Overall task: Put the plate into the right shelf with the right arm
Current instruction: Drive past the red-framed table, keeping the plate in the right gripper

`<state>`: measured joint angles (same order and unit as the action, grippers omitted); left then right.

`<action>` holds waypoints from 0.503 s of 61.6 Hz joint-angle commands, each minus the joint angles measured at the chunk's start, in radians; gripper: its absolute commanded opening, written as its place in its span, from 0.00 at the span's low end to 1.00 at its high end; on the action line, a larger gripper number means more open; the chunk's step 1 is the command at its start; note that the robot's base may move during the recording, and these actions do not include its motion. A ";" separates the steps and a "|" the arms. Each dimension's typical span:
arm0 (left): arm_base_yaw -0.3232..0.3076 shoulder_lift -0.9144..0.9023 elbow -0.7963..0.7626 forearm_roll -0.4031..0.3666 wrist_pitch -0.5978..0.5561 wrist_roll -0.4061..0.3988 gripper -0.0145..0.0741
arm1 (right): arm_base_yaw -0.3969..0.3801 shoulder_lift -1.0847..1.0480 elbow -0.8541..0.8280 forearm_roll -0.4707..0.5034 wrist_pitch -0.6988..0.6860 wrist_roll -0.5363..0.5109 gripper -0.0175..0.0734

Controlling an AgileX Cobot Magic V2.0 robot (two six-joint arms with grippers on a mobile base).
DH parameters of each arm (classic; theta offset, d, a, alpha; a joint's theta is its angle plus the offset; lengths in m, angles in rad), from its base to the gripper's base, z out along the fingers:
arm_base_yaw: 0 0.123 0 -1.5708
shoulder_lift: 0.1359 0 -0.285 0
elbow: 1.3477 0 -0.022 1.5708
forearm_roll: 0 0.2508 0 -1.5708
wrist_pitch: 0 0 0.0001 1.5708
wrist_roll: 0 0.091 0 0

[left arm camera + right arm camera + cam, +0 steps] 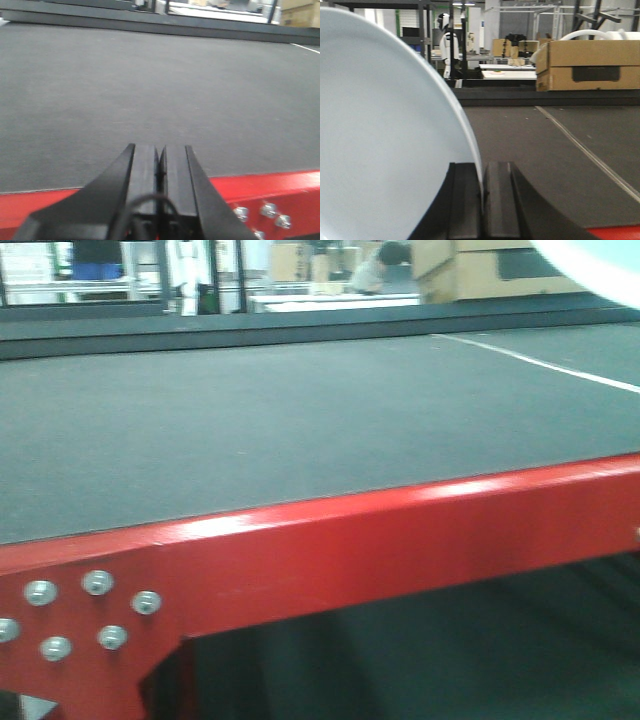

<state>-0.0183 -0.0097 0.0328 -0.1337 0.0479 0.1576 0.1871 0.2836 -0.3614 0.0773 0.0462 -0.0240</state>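
Jaws of the right gripper [482, 172] are pinched together on the rim of the plate [385, 125], with only the thin white edge between the 2 black fingers [465, 200]. The plate stands on edge, rising up and to the left of those jaws and filling that side of the right wrist view; its glossy face is plain and unmarked. Ahead of the jaws and below them lies a dark grey mat [540, 150], crossed to the right by a pale line [590, 155], and far beyond sits a cardboard box [590, 65]. The left gripper [160, 152] has its jaws closed flat against each other, holding nothing (no gap shows between the pads). It hangs just above the table's red rail [280, 185], with the mat stretching away in front of its tips. From the front view, 6 bolts [97, 583] stud the rail's left end, and a blurred white corner of the plate shows at top right.
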 commanded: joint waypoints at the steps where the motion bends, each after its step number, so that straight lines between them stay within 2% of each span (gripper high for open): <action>1: -0.002 -0.010 0.010 -0.008 -0.090 -0.007 0.02 | -0.008 0.008 -0.029 0.008 -0.105 -0.003 0.25; 31: -0.002 -0.010 0.010 -0.008 -0.090 -0.007 0.02 | -0.008 0.008 -0.029 0.008 -0.105 -0.003 0.25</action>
<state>-0.0183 -0.0097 0.0328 -0.1337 0.0479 0.1576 0.1871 0.2836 -0.3614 0.0773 0.0462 -0.0240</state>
